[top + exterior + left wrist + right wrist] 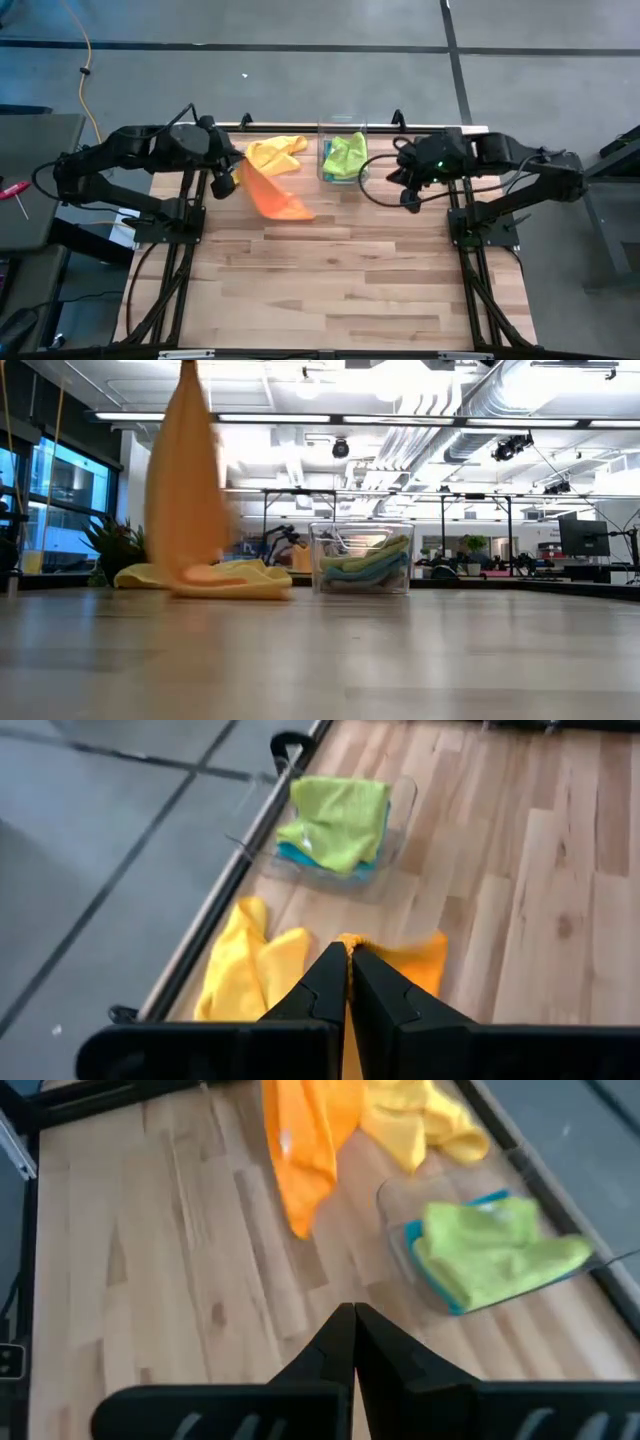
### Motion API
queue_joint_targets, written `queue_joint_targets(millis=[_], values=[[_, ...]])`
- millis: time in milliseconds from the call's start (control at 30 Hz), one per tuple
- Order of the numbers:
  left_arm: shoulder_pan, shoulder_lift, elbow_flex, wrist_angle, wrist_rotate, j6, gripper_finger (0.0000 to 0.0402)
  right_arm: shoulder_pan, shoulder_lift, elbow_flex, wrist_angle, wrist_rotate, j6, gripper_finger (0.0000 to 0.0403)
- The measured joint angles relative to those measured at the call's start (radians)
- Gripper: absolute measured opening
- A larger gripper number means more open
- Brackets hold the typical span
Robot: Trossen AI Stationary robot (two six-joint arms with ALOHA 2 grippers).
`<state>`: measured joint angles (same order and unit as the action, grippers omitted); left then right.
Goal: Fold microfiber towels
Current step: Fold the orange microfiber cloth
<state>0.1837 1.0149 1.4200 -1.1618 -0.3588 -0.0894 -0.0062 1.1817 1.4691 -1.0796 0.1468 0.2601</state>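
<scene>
Wooden planks make up the desk (330, 280), most of it bare, with all the cloth gathered along its far edge. On that edge sits a clear box (343, 152) holding a lime green towel (346, 154) on top of a teal towel (452, 1232), only a strip of which shows; a grey one cannot be made out. Beside the box, toward the left arm, a yellow towel (275, 153) lies crumpled on the wood. Over it hangs the orange towel (272, 193), pinched at one corner by the left tool (349, 982), whose two fingers are pressed together on the cloth. From the table-level camera the orange towel drapes straight down from that grip, its long axis close to vertical, and its lower end reaches the desk beside the yellow towel. The right tool (353, 1342) is closed on nothing and hovers near the box, on the side away from the cloth. The orange towel hangs between the two arms but is nearer the left one, so laying it flat on the open wood nearer the desk's front looks like the left arm's job, with the right arm having to come across to catch a free corner.
</scene>
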Motion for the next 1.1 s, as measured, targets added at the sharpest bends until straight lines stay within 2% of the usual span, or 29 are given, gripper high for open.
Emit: queue_joint_targets(millis=[233,467,567,667,767,933,1100], values=[[-0.041,0.045,0.0,-0.039,0.004,-0.034,0.0,0.077,0.002,-0.177,0.188,-0.005,0.058,0.0],[-0.065,0.091,0.0,-0.039,0.018,-0.081,0.0,0.13,0.008,-0.393,0.573,-0.006,0.144,0.0002],[-0.078,0.112,0.0,-0.038,0.038,-0.101,0.0,0.15,0.039,-0.47,0.741,-0.017,0.17,0.0016],[-0.094,0.135,0.0,-0.038,0.046,-0.102,0.0,0.17,0.113,-0.496,0.833,-0.017,0.186,0.0052],[-0.101,0.155,-0.001,-0.037,0.045,-0.118,0.0,0.193,0.237,-0.467,0.858,0.003,0.186,0.0106],[-0.099,0.19,-0.001,0.003,0.036,-0.214,0.0,0.224,0.449,-0.353,0.864,0.118,0.189,0.0193],[-0.099,0.244,-0.001,0.077,0.034,-0.299,0.0,0.226,0.615,-0.279,0.943,0.16,0.294,0.0231]])
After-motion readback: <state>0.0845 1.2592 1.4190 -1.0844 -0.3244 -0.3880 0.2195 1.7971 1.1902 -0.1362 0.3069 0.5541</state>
